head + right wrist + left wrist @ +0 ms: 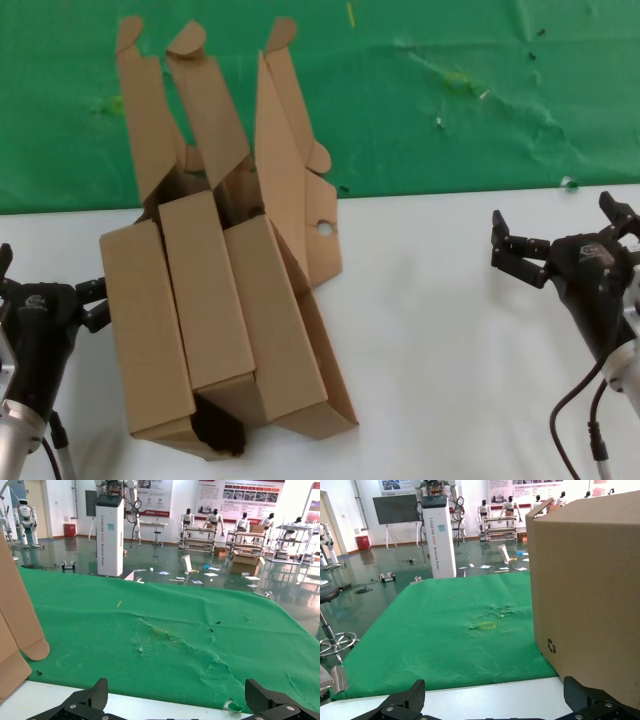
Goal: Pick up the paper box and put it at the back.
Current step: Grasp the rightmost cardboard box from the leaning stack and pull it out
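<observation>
Three brown cardboard boxes stand packed side by side on the white table (450, 380), left of centre, their lids raised and leaning back over the edge of the green cloth (450, 90) that covers the far part of the surface. The paper box (290, 330) is the rightmost of the three, tilted, its flap lid (285, 150) upright with a rounded tab at the top and a side panel carrying a small round hole (324, 229). The left box (145, 330) and the middle box (205, 290) touch each other and the paper box; a dark gap shows under their near ends. The left gripper (50, 290) sits at the table's near left corner, just beside the left box, claw wide and holding nothing; in the left wrist view its fingertips (412, 695) are spread, with a box wall (590, 590) bearing a recycling mark close by one side. The right gripper (565, 235) rests at the far right, well apart from the boxes, claw also wide and empty; its spread fingertips (97, 692) face the wrinkled cloth (165, 630), which has a torn patch and small specks. The paper box lies on the white table with only its lid over the cloth.
</observation>
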Robot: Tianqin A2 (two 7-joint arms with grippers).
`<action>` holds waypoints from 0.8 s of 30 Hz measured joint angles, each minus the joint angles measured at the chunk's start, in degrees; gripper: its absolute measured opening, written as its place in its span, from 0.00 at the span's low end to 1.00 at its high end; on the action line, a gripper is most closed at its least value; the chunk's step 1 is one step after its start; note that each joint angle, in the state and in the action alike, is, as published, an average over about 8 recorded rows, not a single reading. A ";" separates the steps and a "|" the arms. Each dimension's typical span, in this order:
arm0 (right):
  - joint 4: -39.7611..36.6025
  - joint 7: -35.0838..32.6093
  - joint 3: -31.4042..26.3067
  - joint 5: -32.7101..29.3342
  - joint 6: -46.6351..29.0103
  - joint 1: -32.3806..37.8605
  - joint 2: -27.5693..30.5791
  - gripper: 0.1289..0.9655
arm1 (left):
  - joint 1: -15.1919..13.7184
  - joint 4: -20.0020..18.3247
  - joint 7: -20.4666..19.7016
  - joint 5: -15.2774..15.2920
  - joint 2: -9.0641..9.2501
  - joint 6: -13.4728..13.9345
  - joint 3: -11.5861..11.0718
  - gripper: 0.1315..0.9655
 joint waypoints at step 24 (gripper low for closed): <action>0.00 0.00 0.00 0.00 0.00 0.00 0.00 1.00 | 0.00 0.00 0.00 0.00 0.00 0.00 0.00 1.00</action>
